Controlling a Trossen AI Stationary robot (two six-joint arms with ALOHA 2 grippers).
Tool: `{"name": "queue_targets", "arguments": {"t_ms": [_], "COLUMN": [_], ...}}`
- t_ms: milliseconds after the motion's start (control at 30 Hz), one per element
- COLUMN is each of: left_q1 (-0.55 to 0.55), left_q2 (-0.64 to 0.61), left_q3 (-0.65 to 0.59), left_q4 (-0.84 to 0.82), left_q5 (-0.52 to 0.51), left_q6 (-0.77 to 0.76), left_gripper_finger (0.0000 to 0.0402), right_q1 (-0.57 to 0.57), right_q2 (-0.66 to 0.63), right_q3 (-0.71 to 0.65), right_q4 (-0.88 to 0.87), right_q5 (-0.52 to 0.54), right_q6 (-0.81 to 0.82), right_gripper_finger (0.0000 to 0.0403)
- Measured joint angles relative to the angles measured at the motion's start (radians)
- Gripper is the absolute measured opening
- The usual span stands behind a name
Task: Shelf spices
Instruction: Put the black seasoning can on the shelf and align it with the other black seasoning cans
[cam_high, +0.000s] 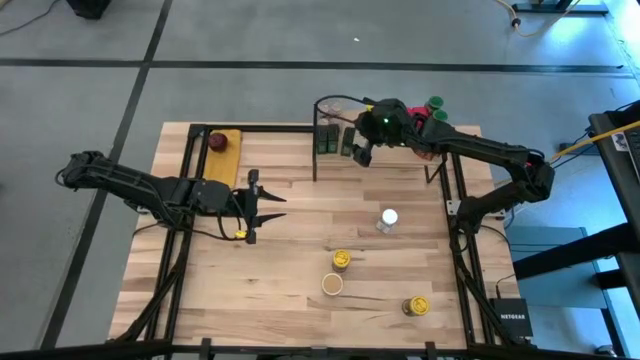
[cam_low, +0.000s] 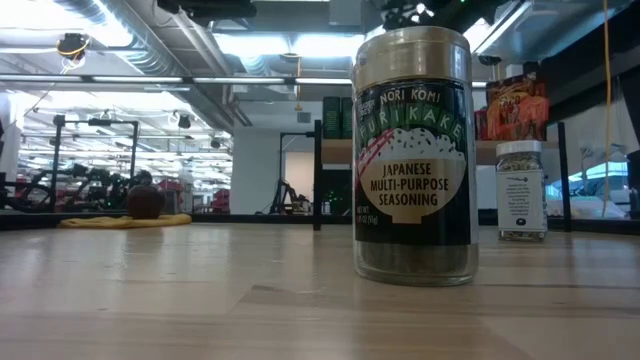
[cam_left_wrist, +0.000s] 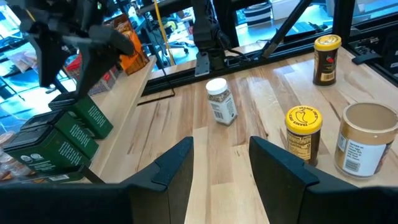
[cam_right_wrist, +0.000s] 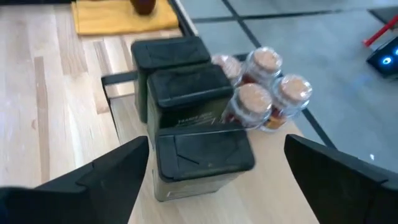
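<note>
Your right gripper (cam_high: 362, 150) sits over the shelf (cam_high: 400, 160) at the table's far edge, fingers spread wide with nothing between them. In the right wrist view, 3 dark tins (cam_right_wrist: 186, 118) stand in a row directly below it, close together, with a cluster of tan-lidded jars (cam_right_wrist: 267, 93) just beside them on the shelf. Green-lidded jars (cam_high: 436, 106) sit at the shelf's far right end, past the arm.

Your left gripper (cam_high: 258, 207) is well above the table's left-middle, fingers (cam_left_wrist: 174, 168) apart and empty, pointing toward the loose jars.

4 spices are on the open tabletop (cam_high: 290, 260): a white-lidded jar (cam_high: 388, 219) mid-table, a yellow-lidded jar (cam_high: 341, 261) nearer the front, a tan-lidded jar (cam_high: 332, 284) just beside that one, and a second yellow-lidded jar (cam_high: 414, 306) near the front right. You see the same 4 in the left wrist view.

In the low view the furikake seasoning jar (cam_low: 414, 155) stands upright close to the camera, and the white-lidded jar is behind it to the right.

The dark red round thing (cam_high: 218, 142) rests on a yellow pad (cam_high: 226, 150) at the far left.
</note>
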Motion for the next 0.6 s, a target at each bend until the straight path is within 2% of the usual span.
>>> {"name": "queue_targets", "arguments": {"t_ms": [100, 300, 433, 600], "left_q1": [0.0, 0.0, 0.0, 0.0], "left_q2": [0.0, 0.0, 0.0, 0.0], "left_q3": [0.0, 0.0, 0.0, 0.0], "left_q4": [-0.003, -0.005, -0.003, -0.003], "left_q5": [0.0, 0.0, 0.0, 0.0], "left_q6": [0.0, 0.0, -0.001, -0.01], "left_gripper_finger": [0.015, 0.015, 0.015, 0.015], "right_q1": [0.0, -0.001, -0.001, -0.001], "right_q2": [-0.04, -0.067, -0.03, 0.005], "right_q3": [0.0, -0.007, -0.087, -0.146], "right_q4": [-0.028, -0.173, -0.103, 0.022], "right_q5": [0.023, 0.149, 0.191, 0.194], "right_q6": [0.0, 0.002, 0.009, 0.009], "right_gripper_finger": [0.038, 0.038, 0.038, 0.038]}}
